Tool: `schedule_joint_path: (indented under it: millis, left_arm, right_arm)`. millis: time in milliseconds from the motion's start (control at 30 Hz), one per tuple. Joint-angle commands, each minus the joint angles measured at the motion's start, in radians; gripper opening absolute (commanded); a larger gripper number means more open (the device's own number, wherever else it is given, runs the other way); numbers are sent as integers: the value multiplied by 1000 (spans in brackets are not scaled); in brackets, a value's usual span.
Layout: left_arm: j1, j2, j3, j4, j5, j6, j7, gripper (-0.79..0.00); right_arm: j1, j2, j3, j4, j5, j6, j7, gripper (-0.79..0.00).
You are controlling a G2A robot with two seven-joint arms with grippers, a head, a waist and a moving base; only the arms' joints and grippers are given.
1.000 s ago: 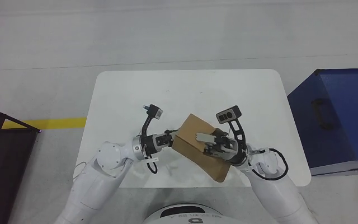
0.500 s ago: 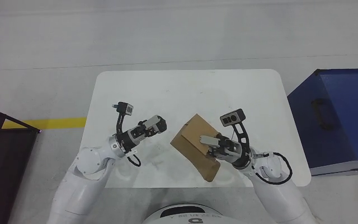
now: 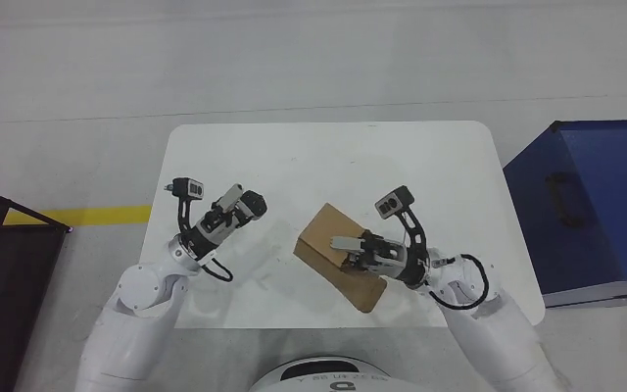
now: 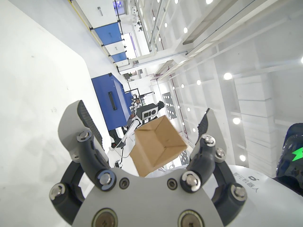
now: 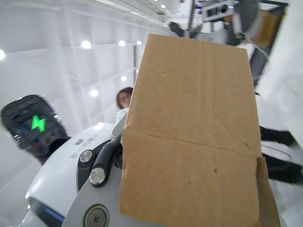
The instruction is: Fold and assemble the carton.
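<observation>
1. Top: right claw (image 3: 351,252) clamped on carton (image 3: 323,240); left claw (image 3: 238,201) well apart from it, above table (image 3: 323,157).
2. Left wrist: left claw (image 4: 144,109) jaws spread, empty; carton (image 4: 156,142) beyond them, folded end flaps facing it.
3. Right wrist: carton's (image 5: 189,119) plain wall pressed against right claw.

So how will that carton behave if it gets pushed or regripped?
Probably light: the right gripper alone carries the carton. Its board looks creased and dented, so walls may flex under a squeeze. The folded flaps look untaped and could spring open.
</observation>
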Motion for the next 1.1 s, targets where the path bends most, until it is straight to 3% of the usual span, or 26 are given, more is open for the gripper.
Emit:
schedule_joint_path:
  millis: [0,100,200,333,533,767,800,833,867,900,1067]
  left_arm:
    - [-10,-2,-14,12,-38,-4,37,0]
    - [-10,-2,-14,12,-38,-4,37,0]
    - [-10,-2,-14,12,-38,-4,37,0]
    - [-10,-2,-14,12,-38,-4,37,0]
    - [-10,-2,-14,12,-38,-4,37,0]
    - [-10,-2,-14,12,-38,-4,37,0]
    - [-10,-2,-14,12,-38,-4,37,0]
    - [-10,-2,-14,12,-38,-4,37,0]
    - [-10,-2,-14,12,-38,-4,37,0]
    - [-10,-2,-14,12,-38,-4,37,0]
    - [-10,-2,-14,12,-38,-4,37,0]
  right_arm:
    - [40,12,18,-47,-143,201,31,-785]
    - [119,31,7,-91,-300,436,141,-785]
    - [231,50,-49,-110,-485,593,292,-785]
    - [370,83,-194,-31,-659,547,352,-785]
    - [651,132,-422,195,-854,488,412,-785]
    - [918,147,-675,387,-713,464,436,-785]
    - [950,150,-715,405,-690,467,433,-551]
    - [982,151,-754,416,-669,471,429,-413]
    - [1013,153,-795,425,-649,475,425,-123]
    - [1044,155,-836,430,-627,479,421,0]
    - [1209,162,-1018,410,-548,526,373,0]
